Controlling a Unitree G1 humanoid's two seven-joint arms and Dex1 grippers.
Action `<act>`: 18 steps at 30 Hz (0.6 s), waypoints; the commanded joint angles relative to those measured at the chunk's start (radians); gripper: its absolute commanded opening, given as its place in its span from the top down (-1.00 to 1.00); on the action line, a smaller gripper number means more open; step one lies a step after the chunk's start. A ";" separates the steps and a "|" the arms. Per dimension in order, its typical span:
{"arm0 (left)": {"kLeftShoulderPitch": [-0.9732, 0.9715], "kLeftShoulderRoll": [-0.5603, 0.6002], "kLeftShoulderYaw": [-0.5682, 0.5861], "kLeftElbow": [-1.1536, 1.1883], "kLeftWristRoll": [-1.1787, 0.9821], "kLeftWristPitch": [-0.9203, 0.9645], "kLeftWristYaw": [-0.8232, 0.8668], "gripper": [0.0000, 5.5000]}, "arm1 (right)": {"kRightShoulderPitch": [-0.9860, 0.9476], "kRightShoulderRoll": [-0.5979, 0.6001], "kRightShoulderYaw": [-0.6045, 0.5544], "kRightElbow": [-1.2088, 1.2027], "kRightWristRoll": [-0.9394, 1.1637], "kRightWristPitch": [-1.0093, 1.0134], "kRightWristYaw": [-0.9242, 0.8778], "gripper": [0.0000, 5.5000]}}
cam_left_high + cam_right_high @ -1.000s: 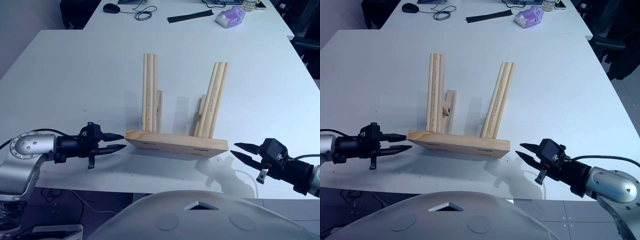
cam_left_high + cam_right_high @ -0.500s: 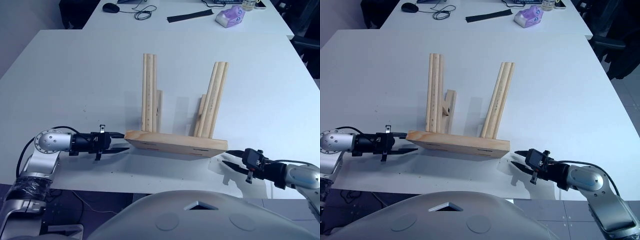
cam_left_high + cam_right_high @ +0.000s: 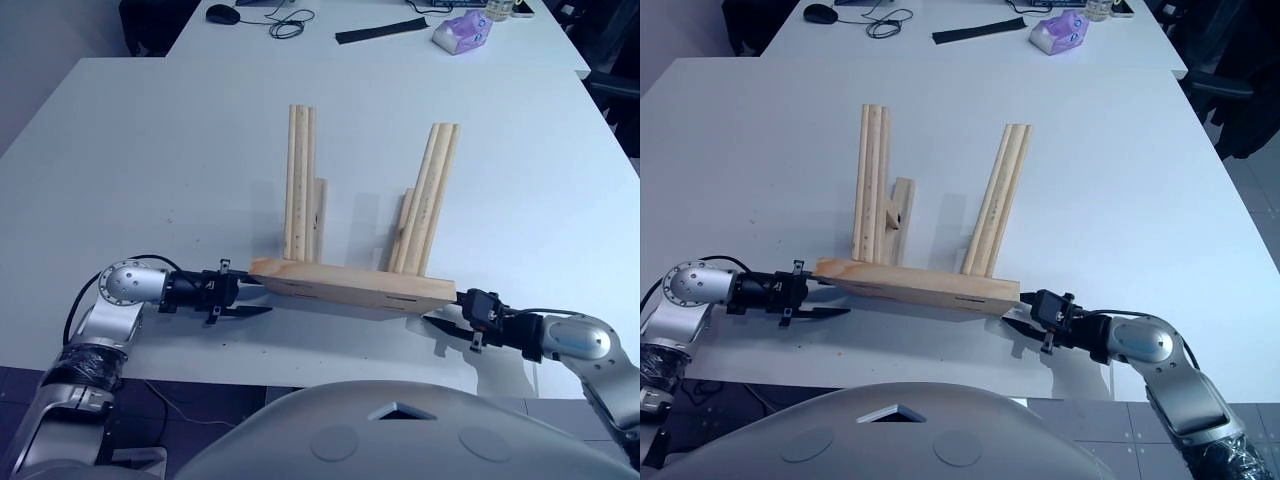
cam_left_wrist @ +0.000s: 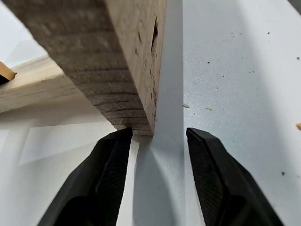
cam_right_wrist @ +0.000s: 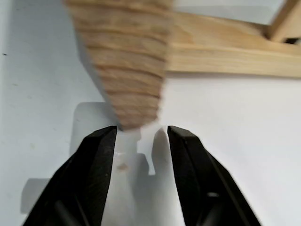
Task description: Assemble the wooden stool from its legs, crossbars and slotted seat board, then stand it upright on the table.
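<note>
The left claw [image 3: 250, 301] lies low on the counter [image 3: 150, 150] with its two fingers apart. In the left wrist view [image 4: 157, 136] the end corner of the seat board [image 3: 350, 285] sits right at the fingertips, in the mouth of the gap, and is not pinched. The right claw [image 3: 440, 322] is likewise spread. Its fingers [image 5: 101, 155] reach to either side of the board's other end, whose end grain comes down to their tips.

The stool lies on its side near the counter's front edge. The seat board stands on a long edge, tilted a little. From it two upper legs, the left one [image 3: 298, 180] and the right one [image 3: 432, 195], run away across the white surface. A lower leg [image 3: 318, 215] shows just inside the upper left leg and another [image 3: 403, 222] just inside the upper right.

The counter is plain white with a few dark specks. Behind it stands a second white counter [image 3: 400, 52], which carries a dark mouse [image 3: 222, 16], a looped cable [image 3: 288, 25], a black strip [image 3: 380, 32] and a purple soft pack [image 3: 460, 33]. What the pack holds I cannot tell.
</note>
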 commanded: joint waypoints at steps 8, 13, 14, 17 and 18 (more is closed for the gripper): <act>-0.039 -0.028 -0.061 0.045 0.026 -0.045 -0.002 0.21 | -0.041 0.004 0.020 0.036 -0.008 -0.017 0.023 0.32; -0.053 -0.032 -0.063 0.059 0.031 -0.056 0.015 0.28 | -0.019 -0.011 0.004 0.054 -0.012 -0.034 0.026 0.37; -0.056 -0.032 -0.065 0.064 0.033 -0.059 0.016 0.28 | -0.016 -0.013 0.002 0.057 -0.012 -0.037 0.027 0.37; -0.062 -0.037 -0.072 0.076 0.036 -0.067 0.018 0.28 | -0.019 -0.015 0.004 0.062 -0.016 -0.043 0.028 0.37; -0.064 -0.039 -0.075 0.077 0.036 -0.069 0.018 0.28 | -0.018 -0.016 0.005 0.061 -0.017 -0.044 0.028 0.37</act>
